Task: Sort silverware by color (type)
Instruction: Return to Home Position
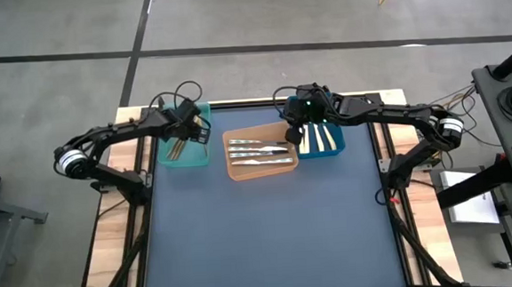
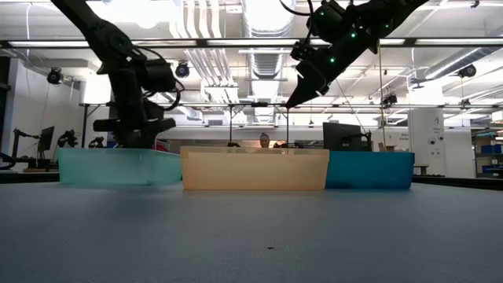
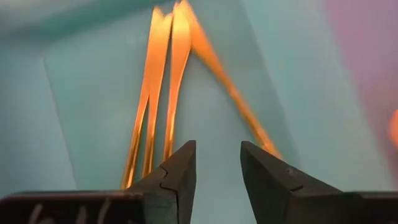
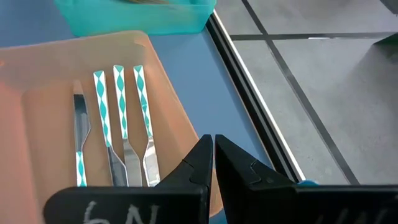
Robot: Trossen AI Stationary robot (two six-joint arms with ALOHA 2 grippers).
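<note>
Three bins stand side by side at the table's far end. The teal bin (image 1: 165,156) holds gold silverware (image 3: 155,93), lying flat on its floor. The orange bin (image 1: 238,171) holds silver pieces (image 4: 121,118) with teal-and-white diamond handles. The blue bin (image 1: 337,151) holds cream-handled pieces (image 1: 322,138). My left gripper (image 3: 217,171) hangs open over the gold pieces inside the teal bin, nothing between its fingers. My right gripper (image 4: 213,155) is shut and empty, held high (image 2: 292,101) above the orange bin's right end.
The blue mat (image 1: 270,232) in front of the bins lies bare toward the near edge. Wooden table strips and arm mounts (image 1: 120,183) flank it on both sides. A person shows far behind the bins (image 2: 264,141).
</note>
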